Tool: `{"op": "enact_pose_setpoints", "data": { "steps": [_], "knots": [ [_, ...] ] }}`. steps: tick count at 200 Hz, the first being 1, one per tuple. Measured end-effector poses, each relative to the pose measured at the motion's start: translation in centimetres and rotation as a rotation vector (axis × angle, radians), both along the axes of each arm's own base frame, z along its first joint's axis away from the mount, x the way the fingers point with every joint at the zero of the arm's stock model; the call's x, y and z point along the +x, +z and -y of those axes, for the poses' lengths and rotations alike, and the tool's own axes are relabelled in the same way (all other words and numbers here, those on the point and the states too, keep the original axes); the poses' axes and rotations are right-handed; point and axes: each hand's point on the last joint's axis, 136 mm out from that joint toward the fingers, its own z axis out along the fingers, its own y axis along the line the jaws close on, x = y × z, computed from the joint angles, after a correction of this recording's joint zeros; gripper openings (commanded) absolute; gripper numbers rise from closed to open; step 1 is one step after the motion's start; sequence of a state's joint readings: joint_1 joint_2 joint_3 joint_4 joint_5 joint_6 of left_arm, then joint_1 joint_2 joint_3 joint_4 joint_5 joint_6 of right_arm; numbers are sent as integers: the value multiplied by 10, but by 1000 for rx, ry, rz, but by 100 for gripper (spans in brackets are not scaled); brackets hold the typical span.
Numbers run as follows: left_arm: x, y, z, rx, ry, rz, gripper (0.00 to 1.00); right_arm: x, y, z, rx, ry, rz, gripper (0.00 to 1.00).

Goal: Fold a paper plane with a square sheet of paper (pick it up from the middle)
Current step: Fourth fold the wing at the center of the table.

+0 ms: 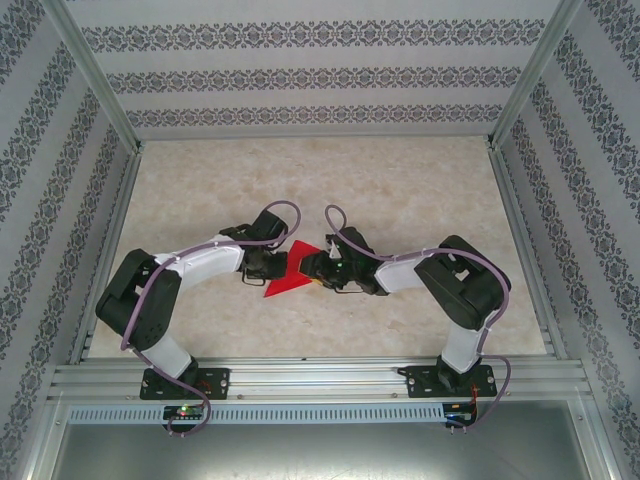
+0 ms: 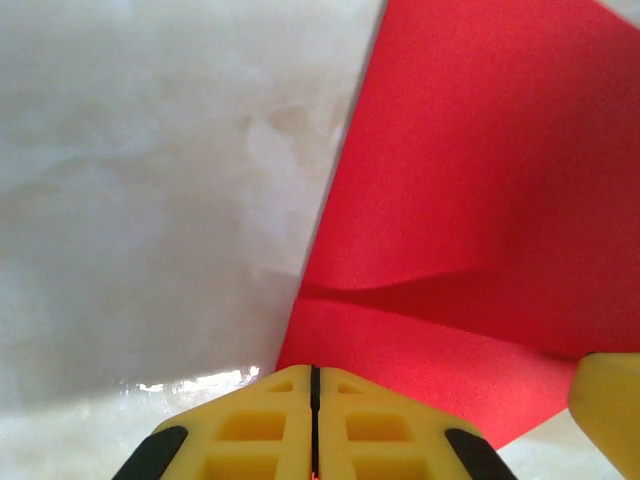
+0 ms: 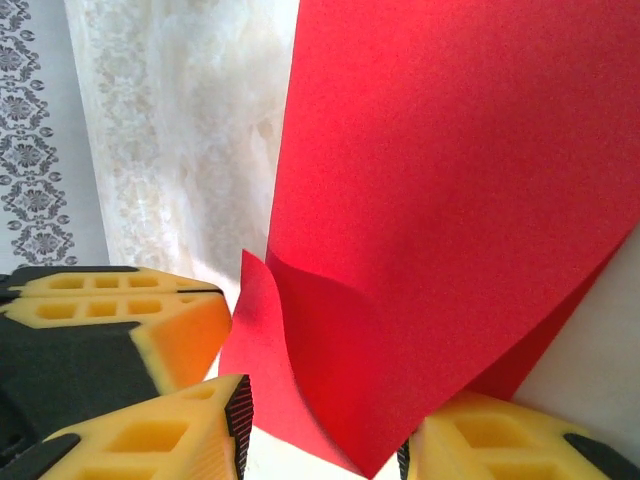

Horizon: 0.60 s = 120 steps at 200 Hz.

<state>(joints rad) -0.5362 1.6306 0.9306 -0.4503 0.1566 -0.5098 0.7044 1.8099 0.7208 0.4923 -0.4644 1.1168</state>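
Left end effector (image 2: 313, 372), pressed shut, sits right at the red paper (image 2: 480, 200) edge (pinching it? can't tell). Right end effector (image 3: 325, 430) straddles the paper's corner, half-wide. Paper's on the worktop (image 1: 400, 190).

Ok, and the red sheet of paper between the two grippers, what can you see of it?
The thin bright red sheet of paper is plain, matte and partly folded, reading from above as a pointed triangle on the pale marbled table. One flap stands lifted and curls near a soft crease. The left gripper, shut, meets its edge; whether it pinches the paper is unclear. A corner sits between the open fingers of the right gripper, apparently unclamped.
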Motion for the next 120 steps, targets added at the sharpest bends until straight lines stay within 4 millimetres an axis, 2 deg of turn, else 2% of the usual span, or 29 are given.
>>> {"op": "enact_pose_setpoints", "data": {
  "steps": [51,83,120],
  "knots": [
    [-5,-13,-2,17,-1,-36,11,2,1,-3,12,2,3,47],
    [-9,-16,-2,8,-5,-45,11,2,0,3,11,-68,1,47],
    [-9,-16,0,-4,-9,-47,11,4,4,-4,31,-131,-3,44]
  ]
}}
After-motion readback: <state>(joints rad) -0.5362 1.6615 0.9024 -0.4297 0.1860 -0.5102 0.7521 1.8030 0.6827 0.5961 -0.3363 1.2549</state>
